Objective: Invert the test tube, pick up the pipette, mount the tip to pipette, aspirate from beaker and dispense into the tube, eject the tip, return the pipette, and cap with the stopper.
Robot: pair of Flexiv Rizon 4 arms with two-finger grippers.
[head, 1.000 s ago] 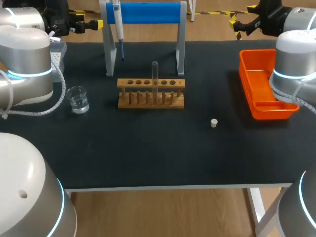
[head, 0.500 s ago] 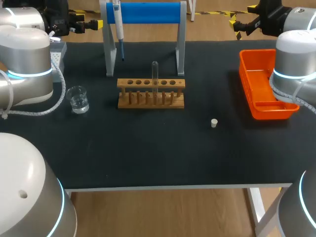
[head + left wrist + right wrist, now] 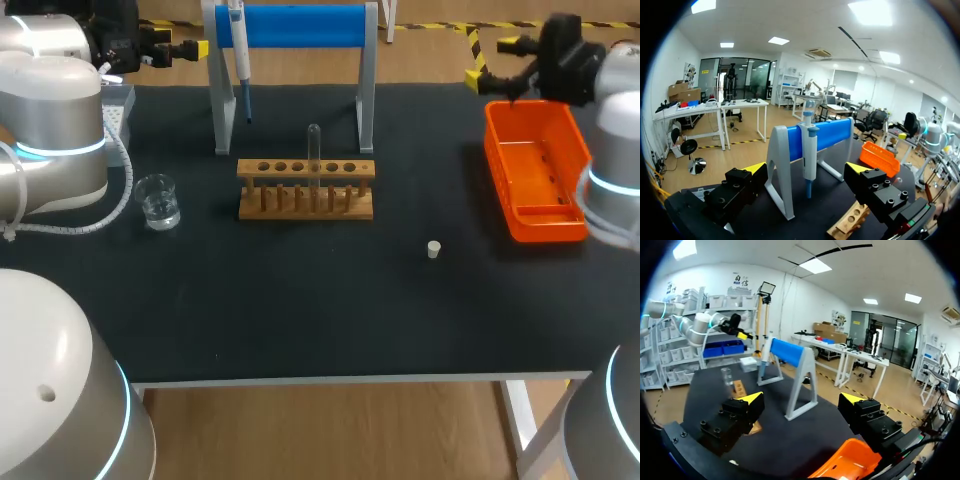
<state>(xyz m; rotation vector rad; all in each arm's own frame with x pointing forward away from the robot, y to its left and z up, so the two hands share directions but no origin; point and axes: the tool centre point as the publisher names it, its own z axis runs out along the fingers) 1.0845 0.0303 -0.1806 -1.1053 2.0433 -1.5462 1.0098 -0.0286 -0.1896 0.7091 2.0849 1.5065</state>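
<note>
An upside-down test tube [image 3: 314,150] stands in the wooden rack [image 3: 305,188]. The pipette [image 3: 240,55] hangs on the blue-barred stand [image 3: 295,25], and also shows straight ahead of my left gripper [image 3: 806,169] as the pipette [image 3: 809,155]. The beaker [image 3: 158,200] with water sits left of the rack. A small white stopper [image 3: 434,249] lies on the mat to the rack's right. My left gripper [image 3: 170,50] hovers open at the far left. My right gripper [image 3: 495,62] is open and empty above the far end of the orange tray [image 3: 535,170]. The test tube [image 3: 727,376] also shows far ahead of my right gripper [image 3: 801,399].
A grey tip box [image 3: 118,102] sits at the far left edge, partly behind my left arm. The orange tray [image 3: 850,460] lies just under my right gripper. Dark mat covers the table; its front edge [image 3: 350,378] runs below the stopper.
My right arm has swung: its gripper has come nearer, over the far end of the orange tray, and its elbow has moved right. The left arm and all objects are unchanged.
</note>
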